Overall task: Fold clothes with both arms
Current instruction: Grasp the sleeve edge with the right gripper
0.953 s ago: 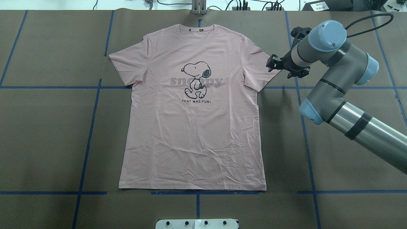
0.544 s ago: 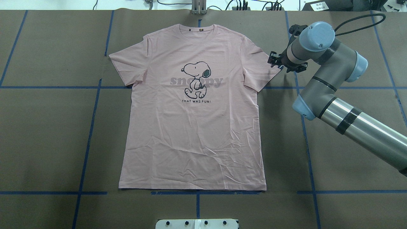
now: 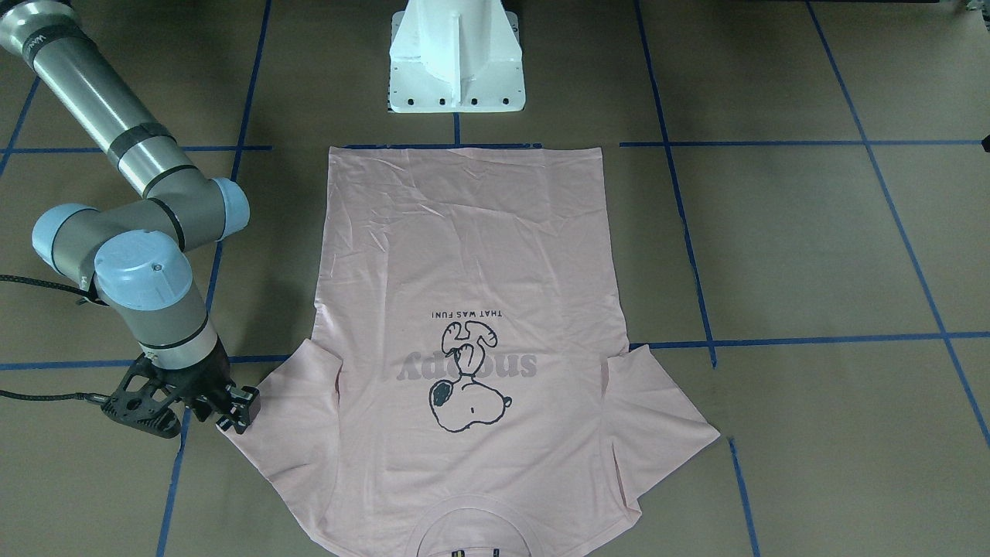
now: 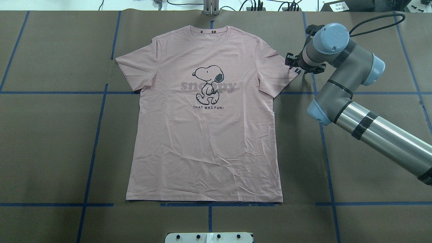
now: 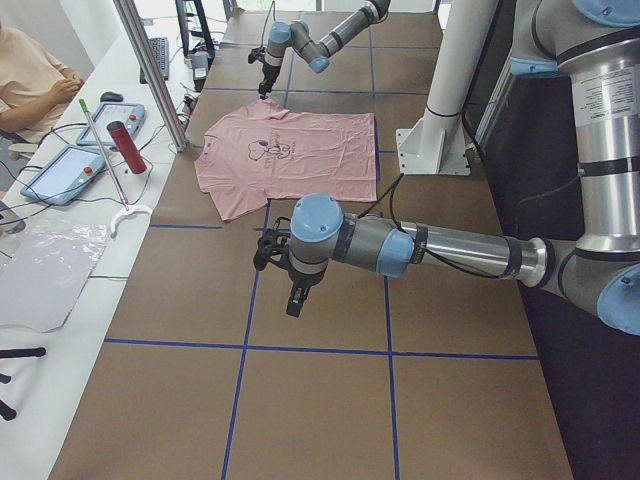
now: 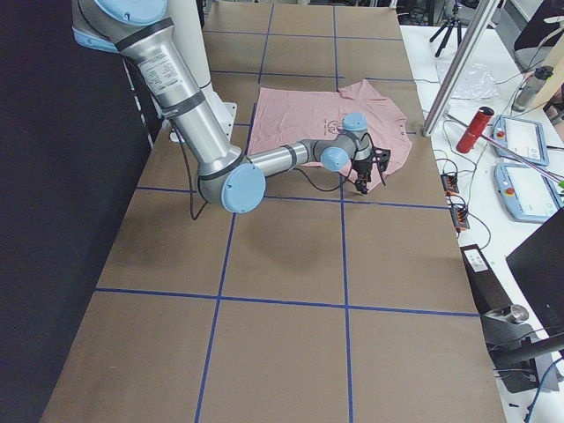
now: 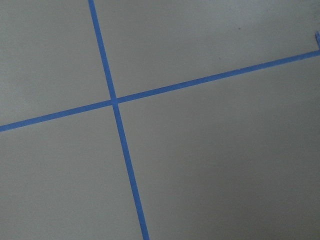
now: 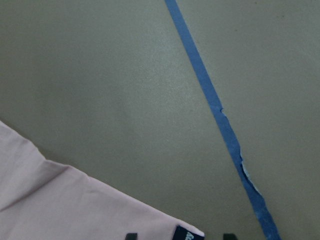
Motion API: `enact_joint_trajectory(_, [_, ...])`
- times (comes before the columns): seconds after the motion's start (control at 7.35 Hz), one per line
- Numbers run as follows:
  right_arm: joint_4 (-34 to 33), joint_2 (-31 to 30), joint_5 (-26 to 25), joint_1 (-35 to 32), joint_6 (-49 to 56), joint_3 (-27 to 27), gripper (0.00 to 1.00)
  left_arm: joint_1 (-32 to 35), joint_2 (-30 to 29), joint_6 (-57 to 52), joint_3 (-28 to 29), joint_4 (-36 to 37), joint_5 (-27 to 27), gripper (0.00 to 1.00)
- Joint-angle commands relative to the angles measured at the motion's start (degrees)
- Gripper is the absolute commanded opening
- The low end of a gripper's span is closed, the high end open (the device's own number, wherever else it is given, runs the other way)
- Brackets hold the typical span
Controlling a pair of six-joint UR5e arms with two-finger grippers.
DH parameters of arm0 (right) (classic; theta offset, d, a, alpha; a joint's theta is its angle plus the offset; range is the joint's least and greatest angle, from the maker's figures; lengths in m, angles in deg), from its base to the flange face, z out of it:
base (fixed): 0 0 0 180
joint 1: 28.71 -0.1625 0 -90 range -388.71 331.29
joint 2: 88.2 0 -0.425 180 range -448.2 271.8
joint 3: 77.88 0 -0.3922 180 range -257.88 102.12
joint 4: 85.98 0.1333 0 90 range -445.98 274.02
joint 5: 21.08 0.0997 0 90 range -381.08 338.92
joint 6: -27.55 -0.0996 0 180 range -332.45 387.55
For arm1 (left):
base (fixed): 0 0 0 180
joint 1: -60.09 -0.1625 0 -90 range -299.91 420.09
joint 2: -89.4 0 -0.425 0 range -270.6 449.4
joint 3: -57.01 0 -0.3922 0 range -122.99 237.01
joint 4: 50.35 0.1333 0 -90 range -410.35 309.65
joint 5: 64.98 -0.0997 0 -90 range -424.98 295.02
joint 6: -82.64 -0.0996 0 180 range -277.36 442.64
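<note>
A pink T-shirt (image 5: 300, 160) lies flat, print up, on the brown tabletop (image 5: 330, 400), which is crossed by blue tape lines (image 5: 240, 390). The near left arm (image 5: 440, 250) reaches in from the right, well apart from the shirt. Its gripper (image 5: 293, 300) points down over bare tabletop, and the finger spacing is unclear. The far right arm (image 5: 335, 30) bends down, its gripper (image 5: 264, 88) at the shirt's far edge. A white pedestal (image 5: 440, 150) stands beside the shirt. Off the tabletop, on a white side table, lies a red cylinder (image 5: 127, 145).
</note>
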Motion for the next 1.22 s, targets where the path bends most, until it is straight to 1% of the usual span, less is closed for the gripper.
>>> enact_joint_trajectory(0.0, [0.0, 0.1, -0.1, 0.1, 0.2, 0.3, 0.58, 0.0, 0.1, 0.1, 0.0, -0.7, 0.0, 1.0])
enact_joint_trajectory(0.14, [0.0, 0.0, -0.1, 0.1, 0.2, 0.3, 0.56, 0.0, 0.1, 0.1, 0.0, -0.7, 0.0, 1.0])
enact_joint_trajectory(0.27, [0.0, 0.0, -0.2, 0.1, 0.2, 0.5, 0.5, 0.0, 0.1, 0.0, 0.0, -0.7, 0.0, 1.0])
enact_joint_trajectory(0.54, [0.0, -0.1, -0.2, 0.2, 0.2, 0.7, 0.35, 0.0, 0.1, 0.0, -0.1, -0.7, 0.0, 1.0])
enact_joint_trajectory(0.82, [-0.1, -0.1, -0.2, 0.2, 0.2, 0.7, 0.0, 0.1, 0.2, 0.0, -0.3, -0.7, 0.0, 1.0])
enact_joint_trajectory(1.09, [-0.1, 1.0, -0.1, 0.2, 0.1, 0.4, 0.0, 0.1, 0.2, 0.0, -0.4, -0.7, 0.0, 1.0])
